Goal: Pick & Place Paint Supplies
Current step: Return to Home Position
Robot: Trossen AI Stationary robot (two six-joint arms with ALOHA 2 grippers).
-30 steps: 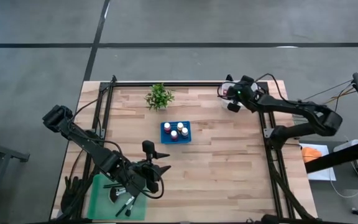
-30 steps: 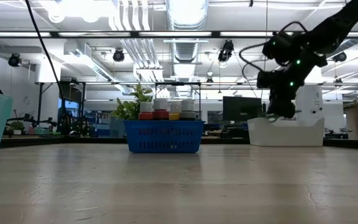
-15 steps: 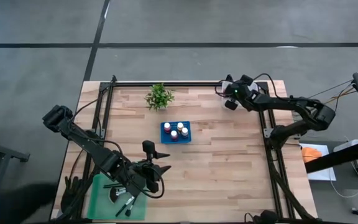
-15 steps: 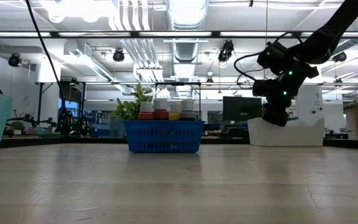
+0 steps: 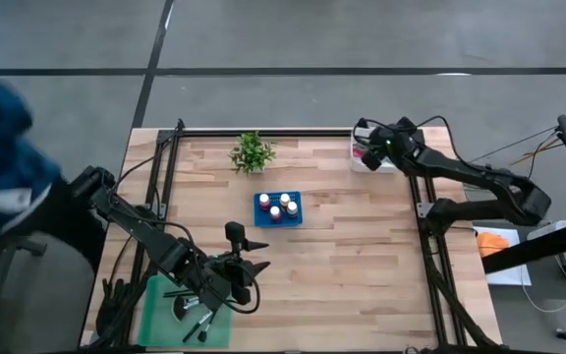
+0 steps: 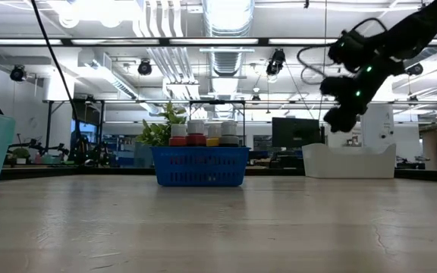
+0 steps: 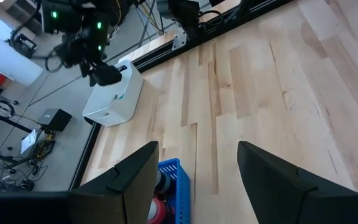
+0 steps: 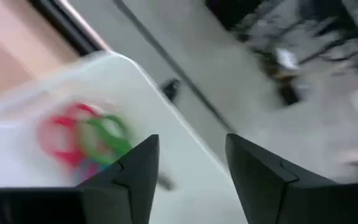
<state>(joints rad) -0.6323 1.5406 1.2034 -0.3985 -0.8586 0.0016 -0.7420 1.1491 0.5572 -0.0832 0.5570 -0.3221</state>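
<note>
Several paint bottles (image 5: pixel 278 206) stand in a blue basket (image 6: pixel 200 168) at the table's middle. Red- and green-handled scissors (image 8: pixel 82 138) lie inside a white bin (image 5: pixel 379 160) at the far right. My right gripper (image 8: pixel 191 143) hangs open just above that bin (image 6: pixel 347 161), with nothing between its fingers. Thin dark brushes (image 5: pixel 200 321) lie on a green tray (image 5: pixel 165 313) at the near left. My left gripper (image 7: pixel 197 155) stands open above the table near that tray, pointing toward the basket (image 7: pixel 169 183), and holds nothing.
A small green potted plant (image 5: pixel 252 152) stands at the far edge, left of the bin. Black frame rails (image 5: pixel 430 246) run along the table's left and right sides. A person in blue (image 5: pixel 3 147) stands beyond the table's left edge. Bare wood lies between basket and bin.
My right gripper has risen out of the white bin, shifted slightly toward the table's right edge, and rolled about its own axis. A person in blue has come into view at the table's left side.
</note>
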